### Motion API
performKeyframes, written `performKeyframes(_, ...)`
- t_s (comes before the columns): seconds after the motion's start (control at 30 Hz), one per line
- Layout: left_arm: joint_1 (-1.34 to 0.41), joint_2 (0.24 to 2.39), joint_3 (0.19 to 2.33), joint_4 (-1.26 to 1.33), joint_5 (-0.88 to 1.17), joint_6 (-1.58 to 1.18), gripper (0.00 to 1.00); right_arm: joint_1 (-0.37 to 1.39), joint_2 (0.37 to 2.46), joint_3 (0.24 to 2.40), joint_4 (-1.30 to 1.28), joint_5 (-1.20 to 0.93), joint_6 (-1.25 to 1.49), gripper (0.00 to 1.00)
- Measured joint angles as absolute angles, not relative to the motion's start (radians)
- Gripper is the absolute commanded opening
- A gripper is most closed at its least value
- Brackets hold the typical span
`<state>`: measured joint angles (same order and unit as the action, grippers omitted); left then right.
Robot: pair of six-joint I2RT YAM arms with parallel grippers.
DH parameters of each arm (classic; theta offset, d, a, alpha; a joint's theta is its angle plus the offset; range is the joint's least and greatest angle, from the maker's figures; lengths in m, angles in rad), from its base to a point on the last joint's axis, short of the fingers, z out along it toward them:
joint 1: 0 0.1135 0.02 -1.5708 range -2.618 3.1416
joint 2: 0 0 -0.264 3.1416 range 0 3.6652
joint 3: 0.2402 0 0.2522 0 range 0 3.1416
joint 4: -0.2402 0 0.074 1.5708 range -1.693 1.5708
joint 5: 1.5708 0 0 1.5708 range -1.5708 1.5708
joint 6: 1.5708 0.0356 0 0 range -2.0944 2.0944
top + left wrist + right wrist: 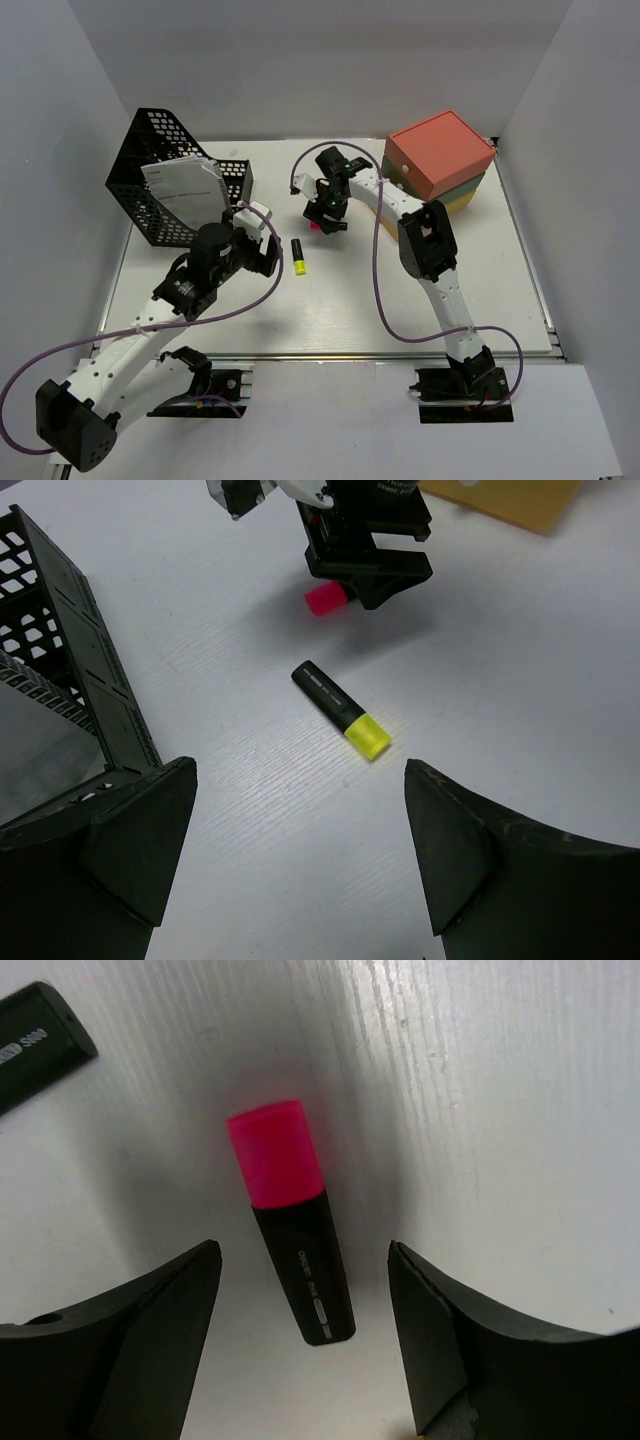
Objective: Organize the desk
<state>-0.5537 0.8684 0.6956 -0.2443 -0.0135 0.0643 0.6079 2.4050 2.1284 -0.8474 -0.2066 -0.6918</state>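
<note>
While the left gripper (300, 768) and the right gripper (328, 218) both hold their jaws wide apart, a pink marker (290, 1220) lies loose between the right ones on the desk (330, 310) under both arms.

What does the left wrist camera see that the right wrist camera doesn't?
Only the left wrist view shows the black mesh basket, the yellow cap of the yellow highlighter, and the right gripper from outside, hovering over the pink highlighter. Only the right wrist view shows that pink highlighter's whole black barrel, lying between open fingers that don't touch it. Both show its pink cap, the yellow highlighter's black end and the white desk.
</note>
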Motion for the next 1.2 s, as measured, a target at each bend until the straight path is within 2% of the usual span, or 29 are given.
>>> performKeyframes(0.17,-0.554,0.876,0.696,-0.245,-0.007,0.065,0.94,0.606,2.437,2.131,-0.839,-0.209,-0.701,0.64)
performKeyframes(0.23,-0.554,0.876,0.696,-0.245,0.004,0.066,0.94,0.604,2.437,2.131,-0.839,-0.214,-0.709,0.37)
performKeyframes(0.27,-0.554,0.876,0.696,-0.245,0.009,0.066,0.93,0.604,2.437,2.131,-0.839,-0.217,-0.713,0.1)
performKeyframes(0.33,-0.554,0.879,0.696,-0.242,0.02,0.064,0.91,0.603,2.437,2.131,-0.838,-0.215,-0.709,0.0)
performKeyframes(0.5,-0.554,0.927,0.696,-0.233,0.046,0.053,0.88,0.596,2.361,2.009,-0.799,-0.226,-0.677,0.0)
performKeyframes(0.63,-0.554,0.976,0.696,-0.237,0.064,0.047,0.88,0.581,2.177,1.779,-0.758,-0.239,-0.6,0.0)
performKeyframes(0.8,-0.554,0.979,0.697,-0.239,0.073,0.044,0.89,0.545,1.958,1.702,-0.709,-0.173,-0.475,0.0)
performKeyframes(0.97,-0.554,0.978,0.697,-0.239,0.079,0.044,0.89,0.524,1.811,1.602,-0.606,0.008,-0.38,0.0)
performKeyframes(1.2,-0.554,0.978,0.697,-0.239,0.084,0.043,0.89,0.525,1.832,1.492,-0.518,0.329,-0.323,0.0)
